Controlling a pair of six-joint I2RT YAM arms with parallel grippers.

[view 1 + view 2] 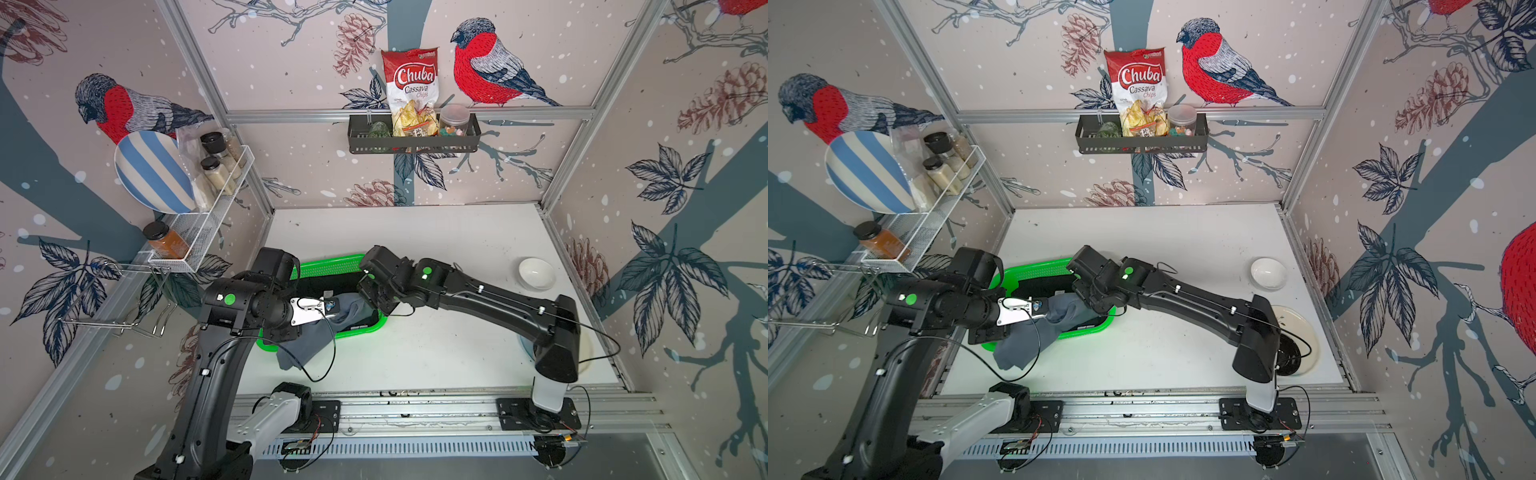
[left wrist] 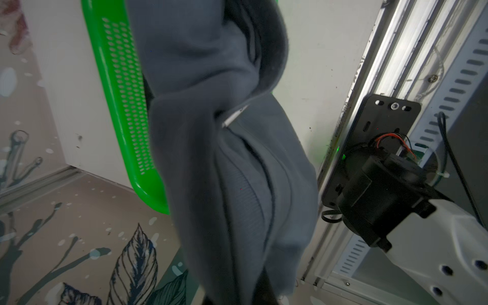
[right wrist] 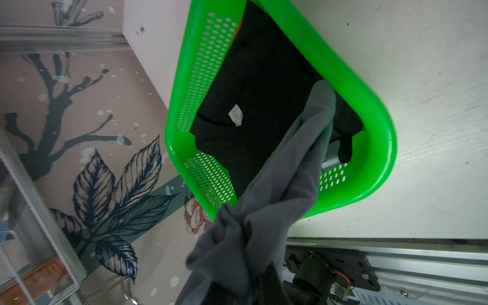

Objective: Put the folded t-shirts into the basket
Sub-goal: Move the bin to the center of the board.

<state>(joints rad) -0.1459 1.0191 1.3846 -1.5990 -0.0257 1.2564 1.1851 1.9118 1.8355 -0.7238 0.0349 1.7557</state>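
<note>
From my station I see the green basket (image 1: 332, 266) sitting by the table's (image 1: 436, 345) left edge. The black t-shirt (image 3: 264, 87) lies flat in it, white neck label up, and a sliver of the orange t-shirt (image 3: 237, 30) shows beneath it at one wall. The grey t-shirt (image 1: 305, 347) is not in yet, but held up above the basket. One end is bunched over the basket's inside, and the rest hangs in the air above the near rim toward the near-left corner.

My left gripper (image 1: 332, 308) is closed tight on a fold of the grey cloth above the basket. My right gripper (image 1: 369, 297) is nearly closed, pinching the same shirt at its other raised end. The cloth hides both sets of fingertips.

A white bowl (image 1: 537, 273) stands near the table's right edge, well apart from the basket. On the back wall, the black shelf (image 1: 415, 143) holds a chips bag (image 1: 411, 89) and a jar (image 1: 454, 120). The white mesh rack (image 1: 208, 224) on the left wall carries spice jars (image 1: 214, 166) and a striped plate (image 1: 151, 172).
</note>
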